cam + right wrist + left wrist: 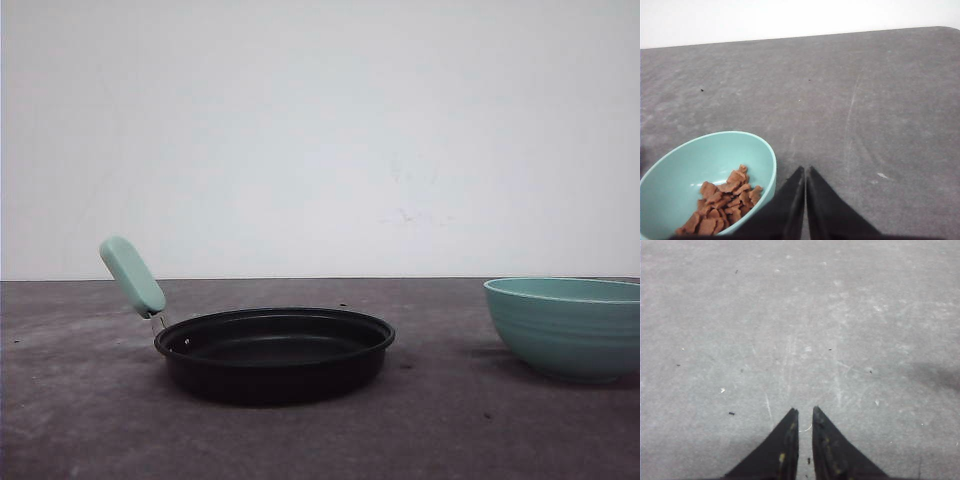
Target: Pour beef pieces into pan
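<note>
Beef heaped in teal bowl, beside right gripper, fingers closed, empty. Pan sits bare on desk, well apart from bowl. Left gripper nearly closed over bare desk. Nothing poured; bowl not yet grasped.

The left gripper is hovering over bare desk, its two dark tapered fingers pointing forward with only a narrow slit between the tips, nothing between them. The right gripper is hanging above the desk as well, its fingers lying pressed almost together, tips nearly touching, gripping nothing, aimed toward the desk's far edge.
</note>
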Motion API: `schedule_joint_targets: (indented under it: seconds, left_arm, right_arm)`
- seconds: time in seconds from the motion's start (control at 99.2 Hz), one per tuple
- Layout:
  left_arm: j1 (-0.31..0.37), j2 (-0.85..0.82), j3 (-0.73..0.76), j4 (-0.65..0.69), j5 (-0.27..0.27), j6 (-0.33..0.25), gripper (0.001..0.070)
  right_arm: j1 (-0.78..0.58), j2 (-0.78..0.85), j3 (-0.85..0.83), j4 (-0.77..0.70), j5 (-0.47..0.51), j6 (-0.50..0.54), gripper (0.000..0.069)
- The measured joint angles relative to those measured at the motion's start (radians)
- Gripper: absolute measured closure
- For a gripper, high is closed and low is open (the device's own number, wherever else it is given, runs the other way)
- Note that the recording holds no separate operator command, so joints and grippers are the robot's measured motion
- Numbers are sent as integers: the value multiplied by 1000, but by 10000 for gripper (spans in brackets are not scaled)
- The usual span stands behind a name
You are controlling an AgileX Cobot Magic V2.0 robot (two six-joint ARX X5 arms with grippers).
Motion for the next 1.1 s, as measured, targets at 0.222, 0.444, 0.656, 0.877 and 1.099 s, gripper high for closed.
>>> schedule_joint_targets:
  seconds: [0.222,0.444,0.656,0.877,1.099]
  left_arm:
    - [0,0,0,0,0,0,685]
    - [0,0,0,0,0,0,685]
    - [0,0,0,0,0,0,685]
    - [0,0,-8,37,-2,0,685]
    - [0,0,-19,111,-3,-24,685]
  right_arm:
    - [0,0,0,0,0,0,686]
    - [0,0,0,13,-34,40,686]
    - [0,0,0,-1,10,50,686]
    - [0,0,0,-1,27,-35,686]
    - [0,0,0,53,24,-69,686]
